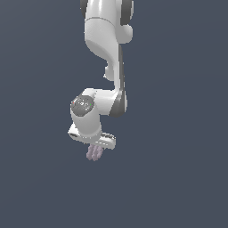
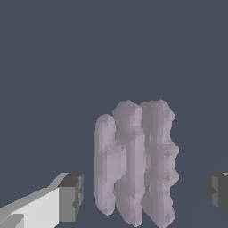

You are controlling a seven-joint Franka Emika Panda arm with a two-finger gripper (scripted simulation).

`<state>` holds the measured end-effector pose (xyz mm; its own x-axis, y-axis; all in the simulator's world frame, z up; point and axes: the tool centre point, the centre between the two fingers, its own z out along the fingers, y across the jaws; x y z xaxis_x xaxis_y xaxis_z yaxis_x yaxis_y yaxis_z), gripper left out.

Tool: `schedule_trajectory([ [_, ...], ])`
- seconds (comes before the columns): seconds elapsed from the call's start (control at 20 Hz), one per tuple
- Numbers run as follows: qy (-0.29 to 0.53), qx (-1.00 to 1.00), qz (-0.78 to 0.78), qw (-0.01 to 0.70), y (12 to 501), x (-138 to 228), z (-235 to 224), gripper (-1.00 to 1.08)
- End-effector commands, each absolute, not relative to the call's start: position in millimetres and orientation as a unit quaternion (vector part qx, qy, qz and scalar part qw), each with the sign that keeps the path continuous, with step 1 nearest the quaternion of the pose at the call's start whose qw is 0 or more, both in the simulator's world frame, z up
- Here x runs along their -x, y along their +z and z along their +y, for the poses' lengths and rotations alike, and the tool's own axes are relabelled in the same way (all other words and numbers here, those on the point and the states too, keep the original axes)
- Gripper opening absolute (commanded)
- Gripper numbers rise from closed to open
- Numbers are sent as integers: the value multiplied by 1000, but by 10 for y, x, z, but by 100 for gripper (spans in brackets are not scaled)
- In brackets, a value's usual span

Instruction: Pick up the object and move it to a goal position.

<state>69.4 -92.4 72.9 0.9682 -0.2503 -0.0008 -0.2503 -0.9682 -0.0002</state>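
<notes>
You're looking at the white arm [image 1: 104, 67] reaching down from the top of the exterior view, wrist bent, w/ the gripper [image 1: 95, 149] pointing down at the plain dark slate-blue floor [image 1: 178, 178]. The object [image 1: 94, 152], a small pale mauve-grey lumpy thing, is showing just under the hand, poking out below the white gripper body, about under the middle of it. From that view you can't tell whether it's lying on the floor or hanging clear of it; no shadow or edge to judge by.

In the wrist view you're seeing the object [image 2: 136, 162] up close: a cluster of approx. three bumpy rods side by side, ridged, running lengthwise between the fingers. The gripper [image 2: 144, 189] is standing apart, wider than the object. One dark finger pad [image 2: 71, 197] is sitting on its pale grey finger, w/ a clear strip of floor showing between it & the nearest rod. The other pad [image 2: 217, 191] is sitting at the frame edge, also w/ floor showing between it & the object. So neither pad is touching it; the object is lying between them, nearer the first pad than the second.
</notes>
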Motion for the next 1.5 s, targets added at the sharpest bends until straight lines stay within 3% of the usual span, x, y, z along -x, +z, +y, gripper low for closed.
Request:
schedule_trajectory([
  [0.0, 0, 992, 126, 0, 700, -694, -921, 100],
  [0.75, 0, 992, 127, 0, 228, -701, -931, 100],
  [0.8, 0, 992, 127, 0, 228, -701, -931, -100],
  [1.45, -9, 992, 129, 0, 407, -751, -955, -100],
])
